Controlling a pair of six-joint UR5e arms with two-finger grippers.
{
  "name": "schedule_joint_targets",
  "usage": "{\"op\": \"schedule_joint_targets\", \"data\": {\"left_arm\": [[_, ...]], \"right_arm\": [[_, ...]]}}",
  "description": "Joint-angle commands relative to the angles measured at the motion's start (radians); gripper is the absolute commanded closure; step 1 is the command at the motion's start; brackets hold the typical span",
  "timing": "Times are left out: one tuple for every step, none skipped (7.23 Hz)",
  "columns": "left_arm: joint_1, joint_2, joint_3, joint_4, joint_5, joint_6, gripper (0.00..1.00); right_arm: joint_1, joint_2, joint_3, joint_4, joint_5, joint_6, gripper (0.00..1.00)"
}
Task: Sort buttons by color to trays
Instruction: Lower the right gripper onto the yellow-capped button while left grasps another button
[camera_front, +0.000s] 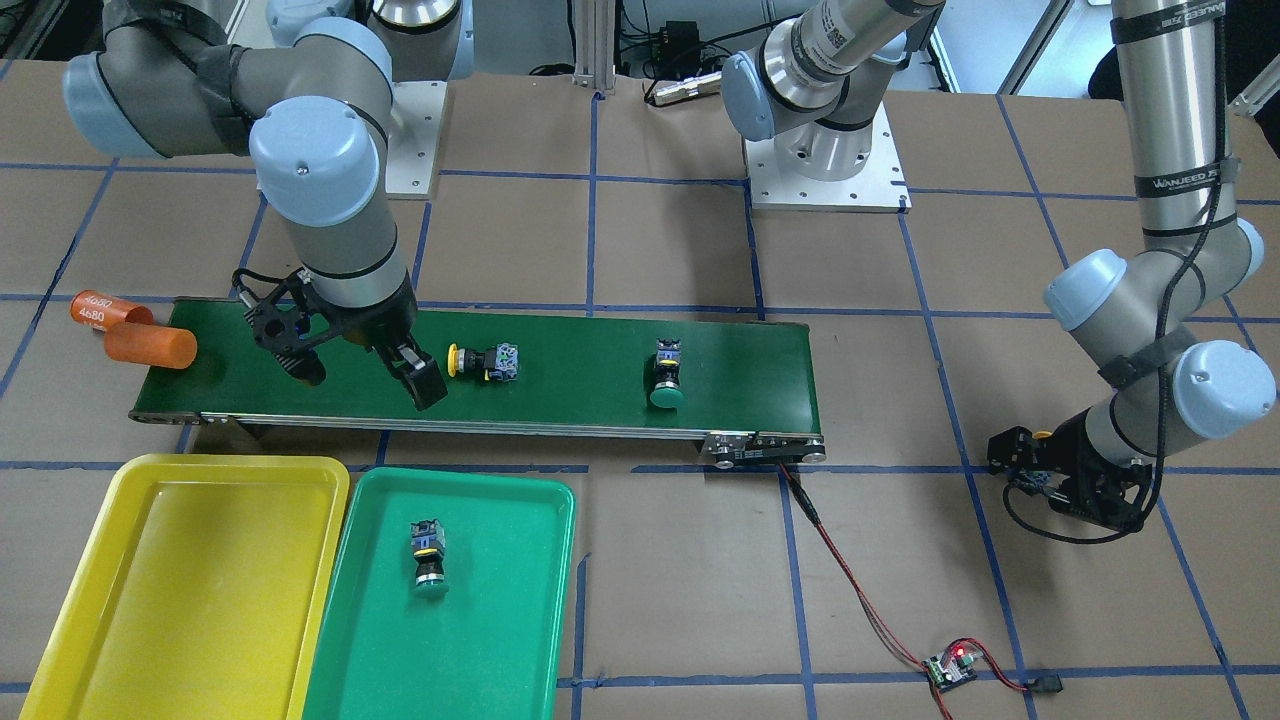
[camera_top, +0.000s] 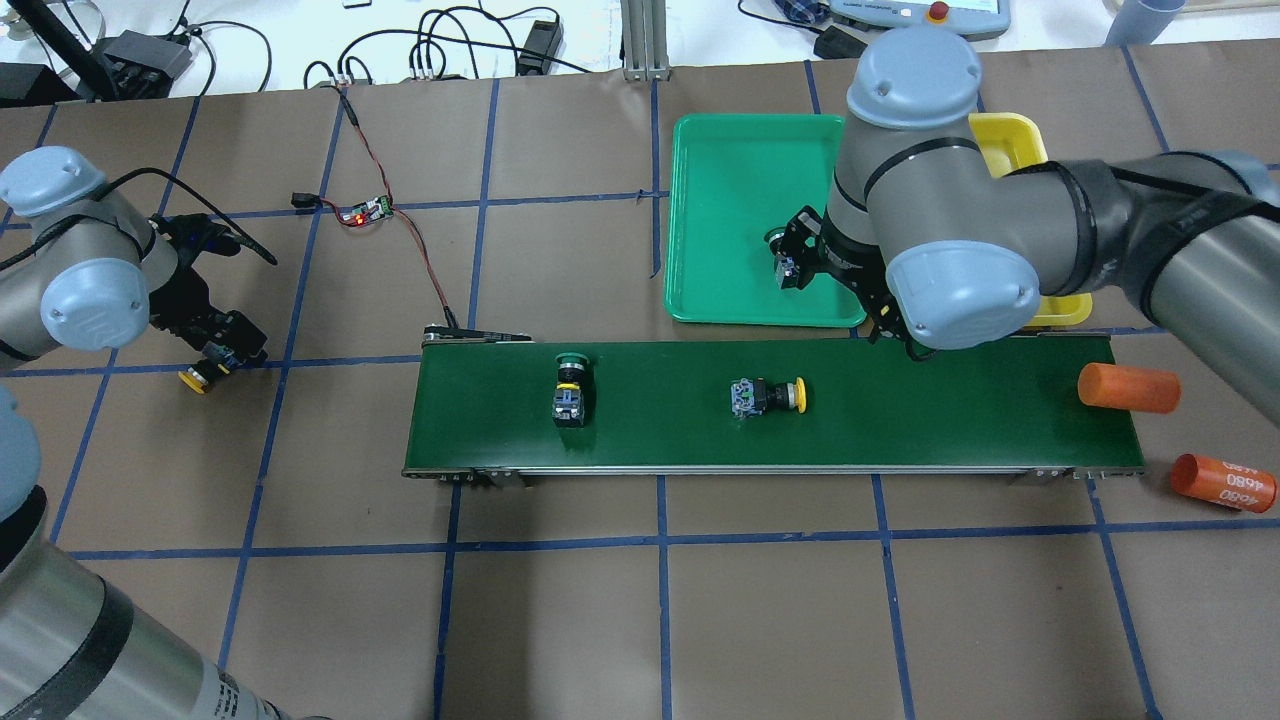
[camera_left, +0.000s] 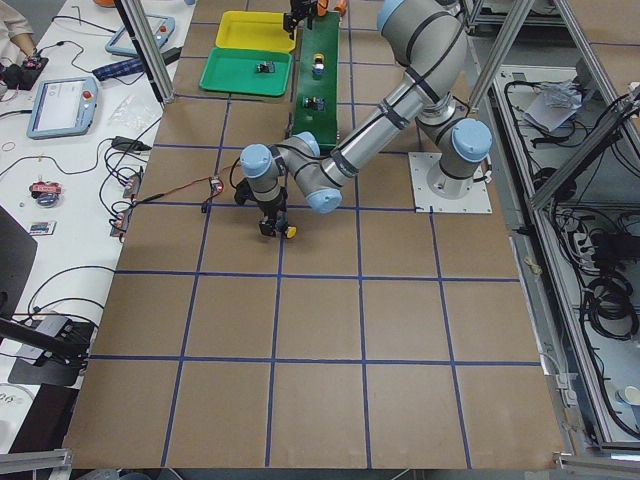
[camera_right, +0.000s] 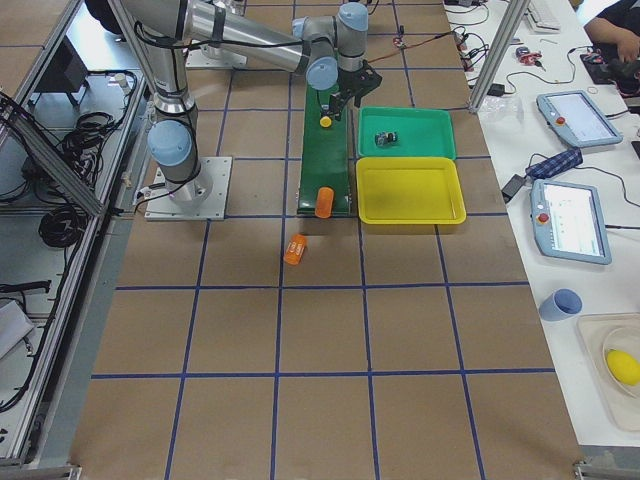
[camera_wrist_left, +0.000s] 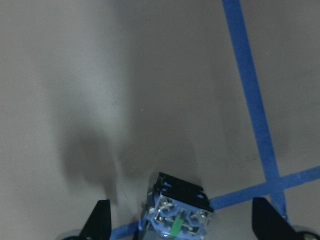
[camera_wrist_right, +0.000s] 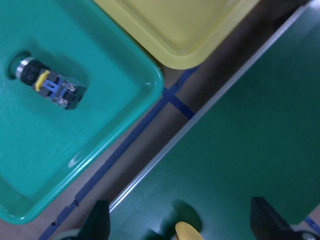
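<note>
A yellow-capped button and a green-capped button lie on the dark green conveyor belt. Another green-capped button lies in the green tray. The yellow tray holds nothing. My right gripper is open and empty over the belt, just beside the yellow button, whose cap shows at the bottom of the right wrist view. My left gripper is open low over the table, its fingers wide on either side of a second yellow button, also in the left wrist view.
One orange cylinder lies on the belt's end near my right gripper, another on the table beside it. A small circuit board with a red-black wire runs to the belt's other end. The two trays stand side by side along the belt.
</note>
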Motion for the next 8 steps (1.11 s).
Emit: {"op": "schedule_joint_targets", "data": {"left_arm": [[-0.015,-0.003,-0.013,0.068,0.103,0.012,0.97],[-0.018,0.021,-0.016,0.045,0.098,0.013,0.99],[-0.018,0.034,-0.016,0.023,0.059,0.01,1.0],[-0.018,0.058,-0.01,-0.036,0.023,0.001,1.0],[-0.021,0.098,-0.005,-0.106,-0.013,-0.035,1.0],[-0.058,0.142,-0.023,-0.166,-0.021,-0.168,1.0],[-0.152,0.191,-0.029,-0.191,-0.02,-0.329,1.0],[-0.253,0.234,-0.037,-0.243,-0.059,-0.505,1.0]], "right_arm": [[0.005,-0.059,0.073,0.009,0.002,0.188,0.0],[0.007,-0.059,0.096,0.009,0.005,0.231,0.0],[0.01,-0.059,0.109,-0.001,0.043,0.254,0.0],[0.01,-0.054,0.111,-0.001,0.069,0.297,0.0],[0.01,-0.047,0.11,-0.006,0.071,0.297,0.0],[0.01,-0.035,0.108,-0.012,0.072,0.297,0.0],[0.01,-0.021,0.111,-0.029,0.072,0.297,0.0],[0.01,-0.004,0.111,-0.029,0.072,0.299,0.0]]}}
